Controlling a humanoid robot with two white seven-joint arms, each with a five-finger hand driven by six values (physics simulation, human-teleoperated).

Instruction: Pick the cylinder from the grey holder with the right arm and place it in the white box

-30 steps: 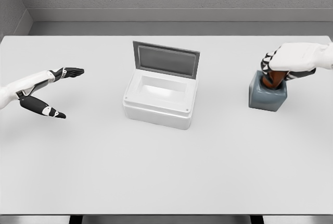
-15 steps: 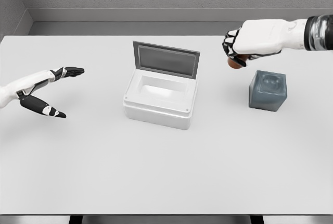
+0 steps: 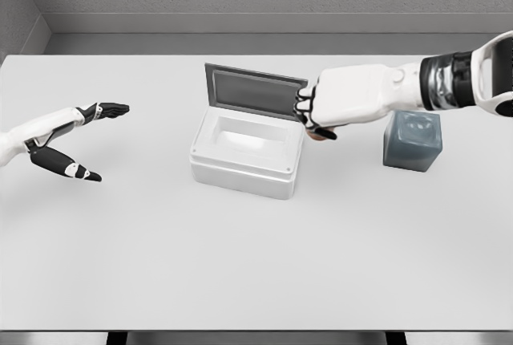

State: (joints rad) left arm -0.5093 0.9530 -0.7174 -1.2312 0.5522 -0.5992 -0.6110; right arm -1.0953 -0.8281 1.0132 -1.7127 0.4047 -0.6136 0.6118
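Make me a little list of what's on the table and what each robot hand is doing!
table: white, holds everything
white box: middle of the table, lid up at the back
grey holder: right of the box, nothing in it
right hand: curled shut, at the box's right edge
cylinder: brown, only a sliver shows under the right hand
left hand: fingers spread, holds nothing, far left
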